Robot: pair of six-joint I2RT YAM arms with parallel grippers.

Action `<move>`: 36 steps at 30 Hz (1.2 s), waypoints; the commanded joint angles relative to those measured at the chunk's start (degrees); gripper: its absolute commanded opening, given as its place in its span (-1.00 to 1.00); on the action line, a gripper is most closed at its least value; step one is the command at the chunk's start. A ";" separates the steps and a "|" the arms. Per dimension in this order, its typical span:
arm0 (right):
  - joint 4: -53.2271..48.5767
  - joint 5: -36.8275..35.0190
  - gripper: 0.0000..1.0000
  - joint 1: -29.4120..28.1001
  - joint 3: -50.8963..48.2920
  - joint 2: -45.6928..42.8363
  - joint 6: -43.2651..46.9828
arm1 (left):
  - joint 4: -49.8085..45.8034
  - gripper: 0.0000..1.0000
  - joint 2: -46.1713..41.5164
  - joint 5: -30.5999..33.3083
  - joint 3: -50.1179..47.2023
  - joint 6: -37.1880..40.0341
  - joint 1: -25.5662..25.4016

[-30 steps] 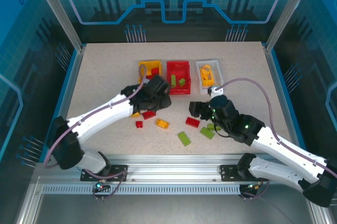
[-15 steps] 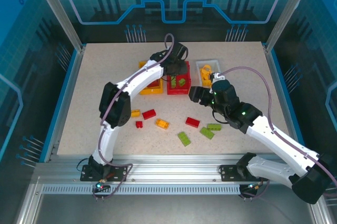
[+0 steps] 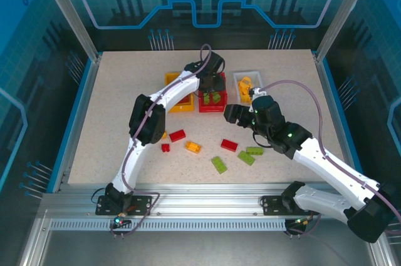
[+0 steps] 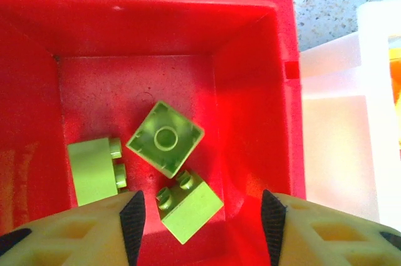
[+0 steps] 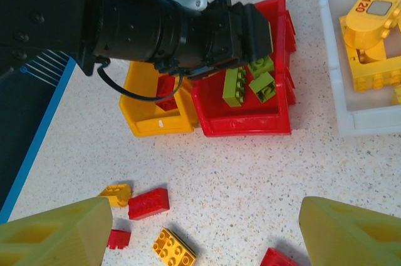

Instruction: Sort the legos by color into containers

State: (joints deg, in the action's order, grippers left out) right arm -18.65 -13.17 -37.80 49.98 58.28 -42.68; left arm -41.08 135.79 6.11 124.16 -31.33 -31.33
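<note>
My left gripper (image 4: 202, 222) hangs open over the red bin (image 4: 257, 40), nothing clamped between its black pads (image 4: 131, 216). Three green legos lie on the bin floor: a square one (image 4: 165, 139), one at the left (image 4: 95, 171), one just below the jaws (image 4: 189, 206). From above, the left gripper (image 3: 212, 89) sits over the red bin (image 3: 212, 107), between the yellow bin (image 3: 177, 108) and the white bin (image 3: 258, 78). My right gripper (image 5: 203, 235) is open over bare table, also (image 3: 232, 113). Loose legos: red (image 5: 148, 203), yellow-orange (image 5: 174, 248), green (image 3: 218, 164).
The white bin (image 5: 351, 127) holds yellow bricks (image 5: 373, 34). The yellow bin (image 5: 156, 125) holds a red brick. The left arm's black wrist (image 5: 163, 28) reaches across above the yellow and red bins. More bricks lie near the front: red (image 3: 229, 145), greens (image 3: 246, 158), small red (image 3: 165, 148).
The left arm swung from the loose bricks at the left up to the red bin and stays over it. The right gripper rose slightly toward the bins.
</note>
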 commanded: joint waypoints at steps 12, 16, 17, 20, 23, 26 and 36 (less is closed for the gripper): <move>-9.40 1.13 0.58 -0.28 2.86 -1.56 8.22 | 4.36 0.09 -29.97 0.89 -19.56 -1.98 -2.29; -8.80 4.42 0.58 -8.80 4.24 5.89 18.43 | 8.44 0.10 -45.23 1.87 -37.49 -6.21 -3.04; -8.81 5.90 0.58 -10.89 4.88 8.97 20.40 | 9.18 0.10 -49.62 1.89 -42.63 -7.56 -3.21; -10.70 8.57 0.58 -15.57 8.14 19.26 27.02 | 8.93 0.12 -62.27 2.69 -55.75 -11.71 -3.56; -13.00 7.49 0.63 -18.62 12.63 28.77 32.08 | 6.20 0.13 -75.95 4.51 -66.78 -15.53 -3.78; -15.79 5.78 0.69 -19.22 18.16 37.54 35.16 | 1.70 0.15 -88.94 6.72 -75.79 -18.71 -3.75; -21.12 4.14 0.60 -19.15 31.19 56.70 38.93 | -10.81 0.18 -112.45 8.55 -84.62 -24.02 -3.66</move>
State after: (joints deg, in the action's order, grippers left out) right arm -36.05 -7.70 -56.86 78.70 112.53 -5.72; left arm -47.44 24.91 12.78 40.40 -52.97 -34.79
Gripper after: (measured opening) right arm 0.807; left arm 0.591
